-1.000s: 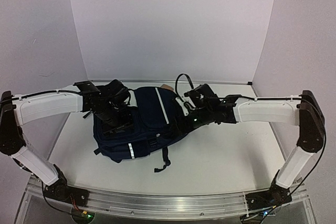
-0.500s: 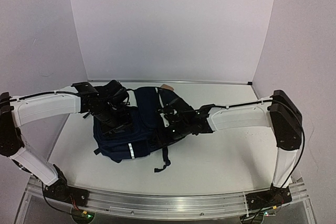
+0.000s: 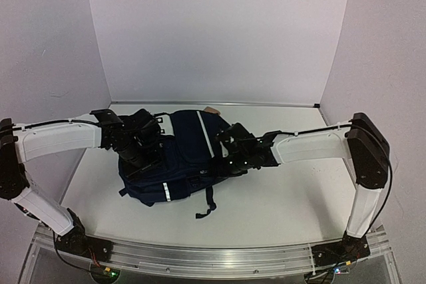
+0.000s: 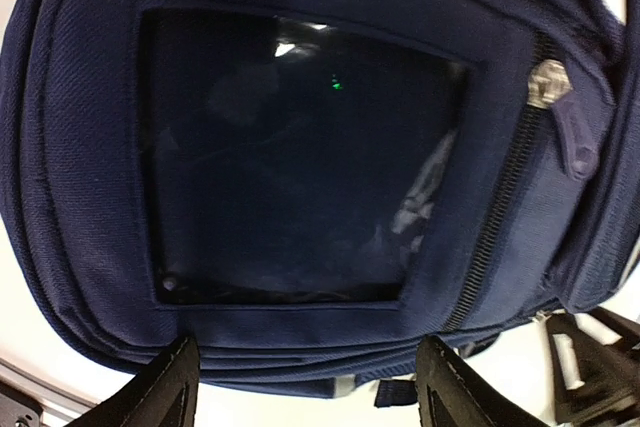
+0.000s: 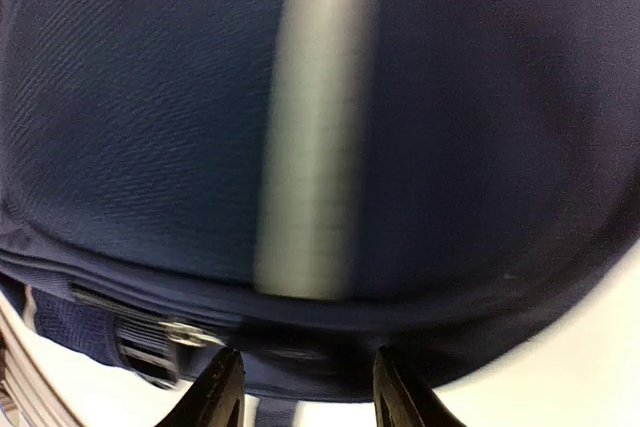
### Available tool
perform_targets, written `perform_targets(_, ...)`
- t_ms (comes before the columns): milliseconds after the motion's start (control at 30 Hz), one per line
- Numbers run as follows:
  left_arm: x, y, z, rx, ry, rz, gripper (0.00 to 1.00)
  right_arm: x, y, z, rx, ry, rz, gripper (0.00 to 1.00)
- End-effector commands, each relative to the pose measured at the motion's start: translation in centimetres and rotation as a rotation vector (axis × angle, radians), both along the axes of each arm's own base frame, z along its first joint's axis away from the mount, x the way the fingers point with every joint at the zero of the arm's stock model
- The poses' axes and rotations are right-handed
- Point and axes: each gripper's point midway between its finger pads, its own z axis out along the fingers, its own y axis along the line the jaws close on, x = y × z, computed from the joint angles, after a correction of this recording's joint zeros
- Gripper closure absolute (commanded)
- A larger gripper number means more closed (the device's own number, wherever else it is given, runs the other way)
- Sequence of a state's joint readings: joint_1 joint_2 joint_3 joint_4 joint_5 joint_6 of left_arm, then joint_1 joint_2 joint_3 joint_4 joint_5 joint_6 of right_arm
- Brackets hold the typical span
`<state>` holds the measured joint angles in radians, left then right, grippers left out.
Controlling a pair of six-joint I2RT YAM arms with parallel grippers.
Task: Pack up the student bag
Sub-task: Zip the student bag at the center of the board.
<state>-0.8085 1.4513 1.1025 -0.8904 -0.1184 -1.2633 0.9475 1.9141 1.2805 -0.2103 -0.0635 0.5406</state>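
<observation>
Right end effector (image 5: pixel 305 392) lowered, spread | left end effector (image 4: pixel 310 387) spread | probably above student bag (image 3: pixel 186 141)

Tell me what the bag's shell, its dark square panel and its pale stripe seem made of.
The student bag shell looks like matte woven navy synthetic cloth: a fine ribbed weave shows. The square panel seems glossy clear plastic film, given its glints and wrinkles. The pale stripe may be reflective tape, but blur leaves that open.
</observation>
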Motion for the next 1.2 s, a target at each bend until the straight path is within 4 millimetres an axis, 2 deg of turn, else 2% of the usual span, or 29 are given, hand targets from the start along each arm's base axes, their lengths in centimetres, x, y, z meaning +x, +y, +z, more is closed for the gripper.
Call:
perform_targets(0,-0.7,1.4,-0.1,0.011,0.011,0.040,0.26,1.3,-2.3,2.1,0.005,-0.039,-0.031,0.57)
perform_targets(167,-0.5,1.0,-0.1,0.008,0.017,0.018,0.26,-0.4,0.2,3.4,0.093,-0.026,0.137,0.51)
perform_targets(400,0.4,0.1,0.5,0.005,-0.004,-0.013,0.26,-2.3,1.9,4.1,0.119,-0.067,0.298,0.47)
perform_targets(467,0.5,-0.1,0.5,0.005,-0.003,-0.022,0.26,-2.4,2.1,3.3,0.102,-0.073,0.322,0.44)
perform_targets(633,0.6,-0.2,0.9,0.003,-0.011,-0.033,0.26,-0.8,1.5,1.0,-0.004,-0.132,0.319,0.35)
perform_targets(800,0.6,-0.1,1.1,0.004,-0.014,-0.032,0.26,0.5,0.7,-1.2,-0.091,-0.161,0.284,0.31)
perform_targets(900,0.5,0.0,1.1,0.004,-0.014,-0.032,0.26,0.3,1.4,-1.9,-0.078,-0.140,0.302,0.36)
perform_targets(967,0.4,0.1,1.1,0.007,-0.015,-0.031,0.26,0.3,2.1,-1.9,-0.053,-0.130,0.311,0.45)
perform_targets(1067,0.4,0.2,0.9,0.005,-0.014,-0.035,0.26,0.2,3.1,-1.3,-0.015,-0.140,0.323,0.54)
perform_targets(1167,0.5,-0.1,0.7,0.003,-0.009,-0.045,0.26,-0.1,4.1,-0.1,0.011,-0.165,0.346,0.59)
